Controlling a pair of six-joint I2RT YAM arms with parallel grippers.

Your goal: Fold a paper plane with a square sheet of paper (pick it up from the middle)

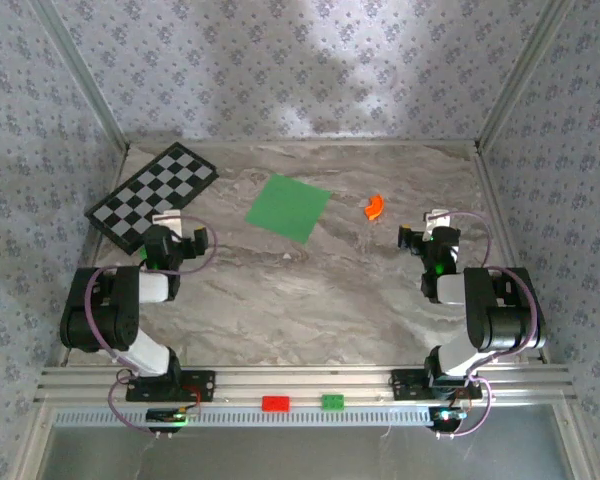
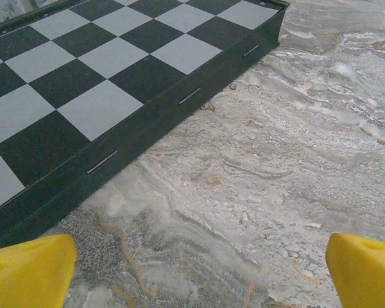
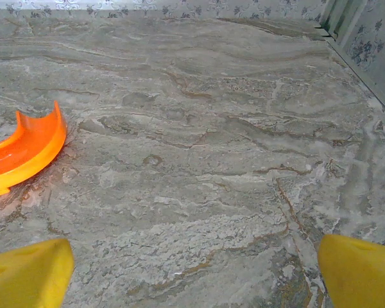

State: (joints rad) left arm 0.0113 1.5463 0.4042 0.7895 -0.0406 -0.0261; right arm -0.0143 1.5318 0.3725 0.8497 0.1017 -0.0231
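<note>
**Top view.** Square sheet of paper (image 1: 288, 207): bright green, flat and unfolded on the marble table (image 1: 310, 300), toward the far side. It lies between the checkered board (image 1: 152, 195) on the left and the orange curved piece (image 1: 374, 206) on the right, touching neither. Left gripper (image 1: 170, 228): just beside the board's near edge, apart from the paper. Right gripper (image 1: 435, 228): near the orange curved piece. Red block (image 1: 275, 403) and green block (image 1: 333, 401): on the front rail.

**Left wrist view.** Left fingertips (image 2: 25, 273): yellow, spread wide, bare table between them. The board's edge is ahead.

**Right wrist view.** Right fingertips (image 3: 359, 269): yellow, spread wide, holding nothing. The orange curved piece is at the left edge.
</note>
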